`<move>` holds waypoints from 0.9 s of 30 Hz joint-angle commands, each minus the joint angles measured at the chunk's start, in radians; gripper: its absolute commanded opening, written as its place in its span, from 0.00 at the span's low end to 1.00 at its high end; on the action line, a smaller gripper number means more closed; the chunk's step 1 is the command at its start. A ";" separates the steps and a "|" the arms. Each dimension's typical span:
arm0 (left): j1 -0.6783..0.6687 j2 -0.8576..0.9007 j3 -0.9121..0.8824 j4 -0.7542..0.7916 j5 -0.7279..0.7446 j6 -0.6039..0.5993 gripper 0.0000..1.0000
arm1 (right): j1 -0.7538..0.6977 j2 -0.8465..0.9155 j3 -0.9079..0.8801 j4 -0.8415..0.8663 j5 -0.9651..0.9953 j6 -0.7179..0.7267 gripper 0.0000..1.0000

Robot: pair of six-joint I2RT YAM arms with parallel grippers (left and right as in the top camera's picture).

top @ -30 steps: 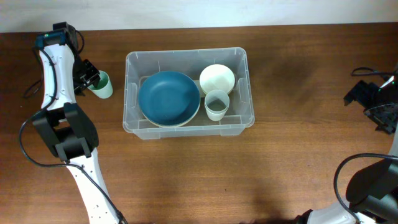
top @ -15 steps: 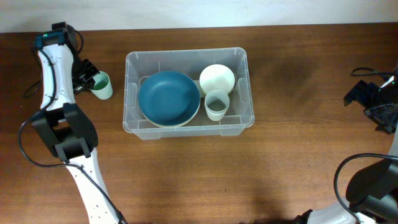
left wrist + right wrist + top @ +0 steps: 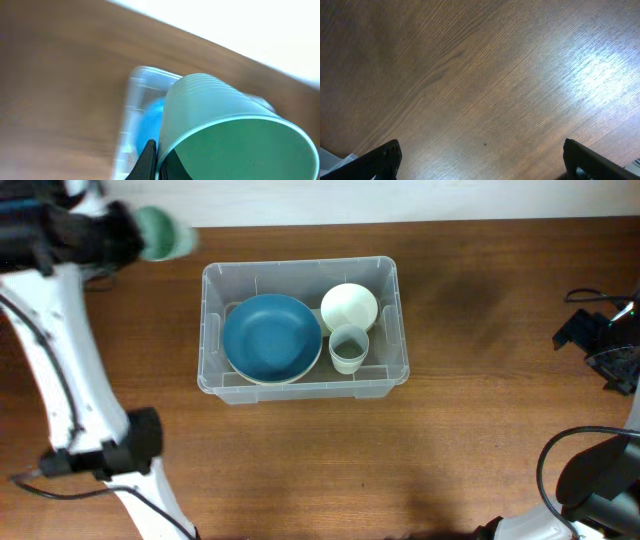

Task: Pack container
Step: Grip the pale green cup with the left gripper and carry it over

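Observation:
The clear plastic container sits mid-table and holds a blue bowl, a cream bowl and a pale green cup. My left gripper is raised at the far left, shut on the rim of a green cup. In the left wrist view the green cup fills the frame, with my fingers pinching its rim and the container blurred beyond. My right gripper is open over bare wood at the right edge, also seen in the overhead view.
The brown wooden table runs to a white wall strip at the back. Black cables lie near my right arm.
My left arm has lifted the green cup off the table and swung up and back; the view is motion-blurred. The right arm has not moved.

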 commanded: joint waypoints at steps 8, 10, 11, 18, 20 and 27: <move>-0.518 -0.003 -0.235 -0.002 -0.132 0.106 0.01 | -0.003 -0.010 -0.002 0.000 0.002 0.008 0.99; -0.571 -0.002 -0.330 0.034 -0.134 0.106 0.01 | -0.003 -0.010 -0.002 0.001 0.002 0.008 0.99; -0.589 -0.002 -0.376 0.063 -0.134 0.106 0.01 | -0.003 -0.010 -0.002 0.000 0.002 0.008 0.99; -0.623 -0.002 -0.545 0.160 -0.134 0.079 0.01 | -0.003 -0.010 -0.002 0.000 0.002 0.008 0.99; -0.623 -0.002 -0.578 0.194 -0.134 0.079 0.01 | -0.003 -0.010 -0.002 0.000 0.002 0.008 0.99; -0.623 -0.002 -0.652 0.303 -0.135 0.080 0.01 | -0.003 -0.010 -0.002 0.000 0.002 0.008 0.99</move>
